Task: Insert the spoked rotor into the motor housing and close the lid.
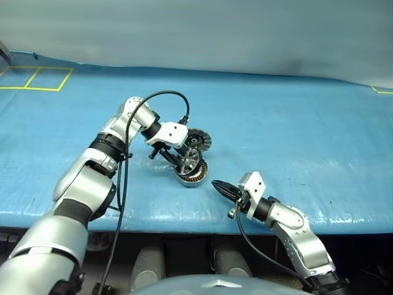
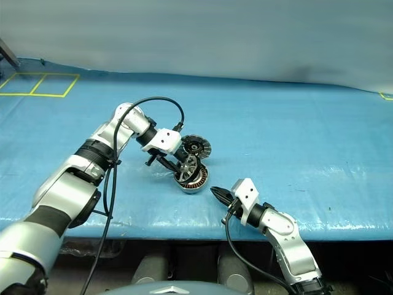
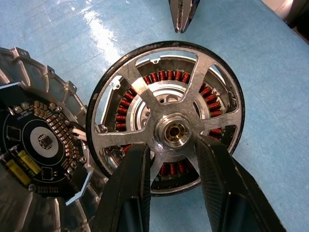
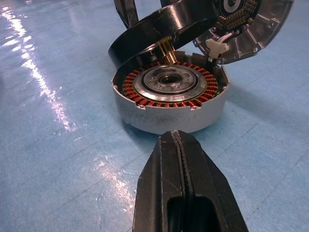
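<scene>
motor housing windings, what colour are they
Copper-red, ringing the motor housing around its silver hub; clearest in the right wrist view.

The spoked rotor (image 4: pixel 159 29) sits tilted over the motor housing (image 4: pixel 169 104), the lid (image 1: pixel 198 139) standing open behind.

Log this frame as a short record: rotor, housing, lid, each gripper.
rotor: held tilted over the housing, one edge at its rim, not seated
housing: on the blue table, windings exposed
lid: open, standing up behind the housing
left gripper: partly open around a rotor spoke
right gripper: shut, empty, pointing at the housing
</scene>
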